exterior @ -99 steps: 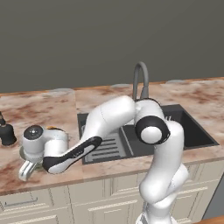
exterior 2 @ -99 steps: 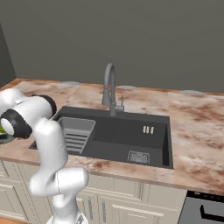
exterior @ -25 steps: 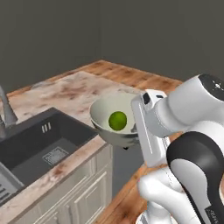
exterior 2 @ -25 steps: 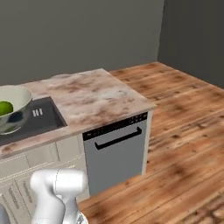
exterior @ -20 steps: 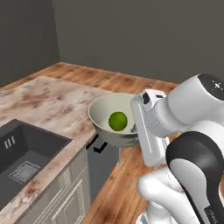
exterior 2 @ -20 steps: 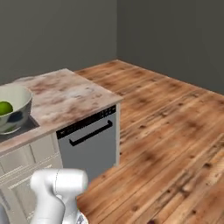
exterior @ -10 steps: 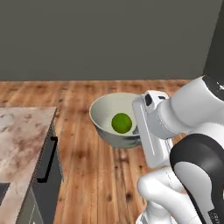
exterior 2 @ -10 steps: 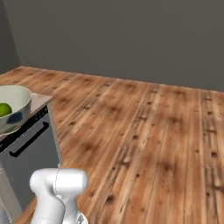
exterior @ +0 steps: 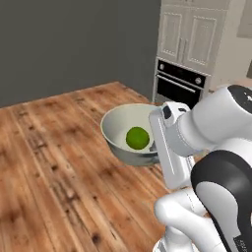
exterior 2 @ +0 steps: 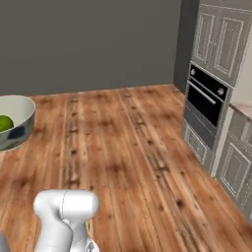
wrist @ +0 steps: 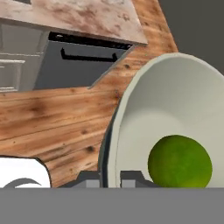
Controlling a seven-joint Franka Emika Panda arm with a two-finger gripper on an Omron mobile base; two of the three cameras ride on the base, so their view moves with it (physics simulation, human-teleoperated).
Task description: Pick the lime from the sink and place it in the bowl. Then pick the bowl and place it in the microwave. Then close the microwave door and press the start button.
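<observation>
Above the wooden floor (exterior: 59, 162), your gripper (wrist: 109, 177) pinches the stiff, glossy bowl (exterior: 125, 133) by its rim; keep it level or the loose lime (exterior: 138, 138) rolls.

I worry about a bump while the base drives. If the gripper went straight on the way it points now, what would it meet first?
The gripper is shut on the bowl rim, so the bowl with the lime leads. Beyond it, probably the wooden floor, then the grey dishwasher front; depth is unclear.
</observation>
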